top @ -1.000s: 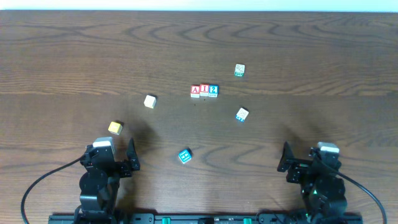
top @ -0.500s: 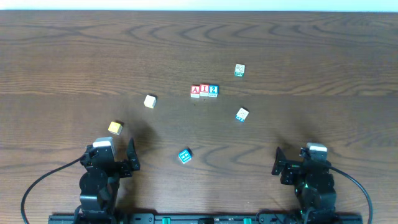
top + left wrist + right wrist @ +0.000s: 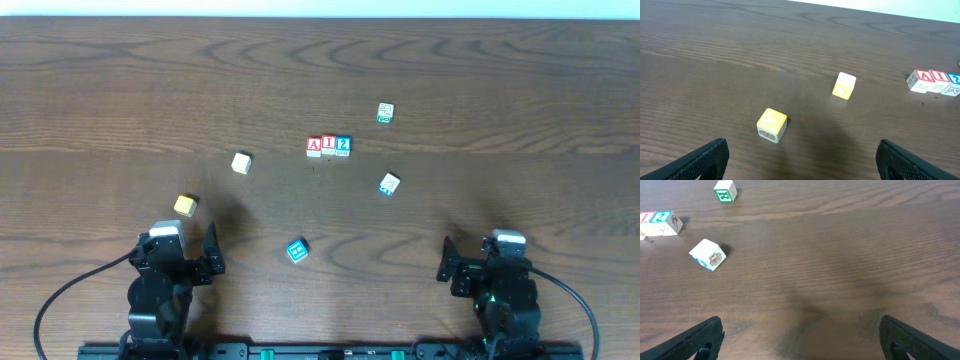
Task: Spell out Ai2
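Cube 2 (image 3: 343,145): whole overhead, cropped left wrist.

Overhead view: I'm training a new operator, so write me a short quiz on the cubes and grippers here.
1. True or false: the A cube, I cube and 2 cube sit side by side in one row.
2. Which cube lies nearest the left gripper? a) yellow cube b) cyan cube c) green-lettered cube
3. Fill in: the jaws of the left gripper and the right gripper stand ____, holding nothing.
Key: 1 true; 2 a; 3 open.
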